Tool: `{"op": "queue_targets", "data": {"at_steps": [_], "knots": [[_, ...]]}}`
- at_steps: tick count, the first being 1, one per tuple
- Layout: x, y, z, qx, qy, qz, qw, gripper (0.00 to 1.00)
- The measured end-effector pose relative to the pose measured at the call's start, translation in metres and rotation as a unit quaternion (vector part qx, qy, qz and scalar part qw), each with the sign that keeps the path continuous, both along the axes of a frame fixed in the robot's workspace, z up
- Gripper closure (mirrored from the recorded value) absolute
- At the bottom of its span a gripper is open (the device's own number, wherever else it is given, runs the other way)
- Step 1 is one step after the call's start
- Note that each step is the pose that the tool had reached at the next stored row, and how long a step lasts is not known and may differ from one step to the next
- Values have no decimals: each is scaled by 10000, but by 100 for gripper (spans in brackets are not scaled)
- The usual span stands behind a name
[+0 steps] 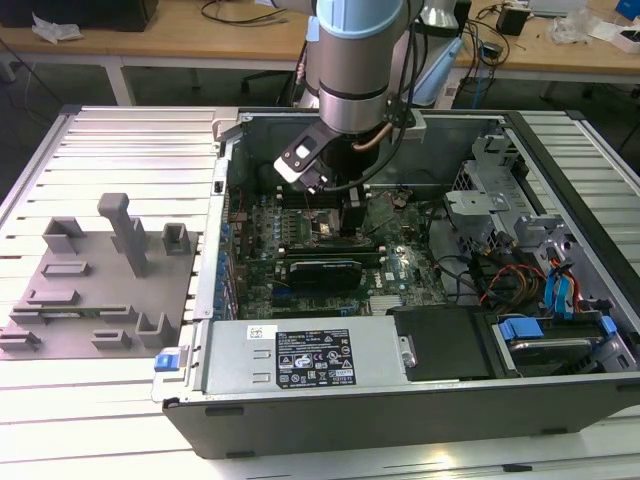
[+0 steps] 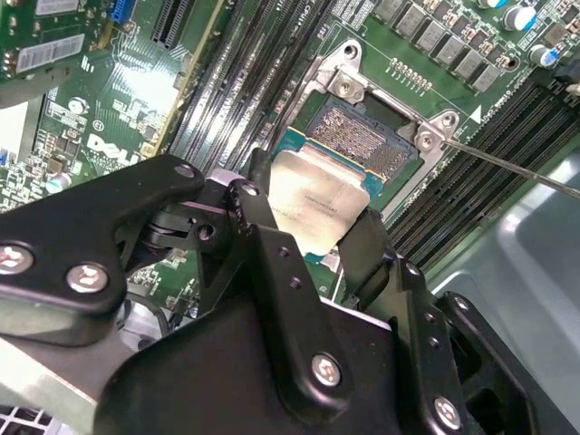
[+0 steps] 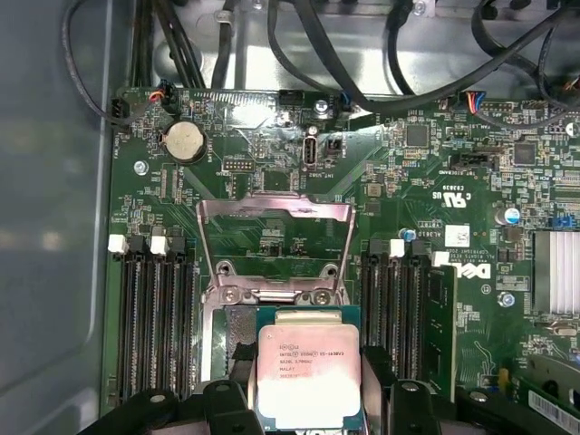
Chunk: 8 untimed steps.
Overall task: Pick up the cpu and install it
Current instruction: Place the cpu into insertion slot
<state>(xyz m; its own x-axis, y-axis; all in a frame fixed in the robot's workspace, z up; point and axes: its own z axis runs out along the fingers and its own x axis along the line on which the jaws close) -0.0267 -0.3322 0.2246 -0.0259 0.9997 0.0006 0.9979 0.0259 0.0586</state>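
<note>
Over the open socket [image 2: 358,136], mid-motherboard [image 3: 426,172] between the two banks of memory slots [image 3: 154,317]: gripper [image 2: 313,227] is pinching the cpu [image 2: 317,199] by two opposite edges, silver lid up, one finger [image 2: 256,227] on each side. The first wrist view shows the same grip, cpu [image 3: 308,376] clamped in the gripper [image 3: 313,403]. Load plate [image 3: 272,209] is swung up and back, pin field exposed. In the exterior view the arm reaches down into the open computer case [image 1: 450,410], gripper [image 1: 348,215] low over the board.

Judgement: the step in hand is lining the chip up with the socket. It isn't seated: in the second wrist view the cpu covers just part of the pin field, offset toward one corner of the frame. Can't tell whether it's level or how much gap is left.

Doing it well:
- Square the chip's edges to the socket frame and match the corner marker and notches.
- Come down straight and flat with no sideways drag; those contacts likely bend easily.
- Use no press force.
- Mind the thin retention lever [image 2: 507,165] off the socket's corner, and finger clearance against the frame walls.
</note>
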Motion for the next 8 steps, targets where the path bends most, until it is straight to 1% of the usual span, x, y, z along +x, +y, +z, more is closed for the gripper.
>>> {"op": "queue_targets", "data": {"at_steps": [2,7,8], "knots": [[-1,6,-10,-2,1,-1,10000,45],[-10,45,-33,-4,1,-3,10000,45],[-18,52,-43,-15,0,-6,10000,45]]}}
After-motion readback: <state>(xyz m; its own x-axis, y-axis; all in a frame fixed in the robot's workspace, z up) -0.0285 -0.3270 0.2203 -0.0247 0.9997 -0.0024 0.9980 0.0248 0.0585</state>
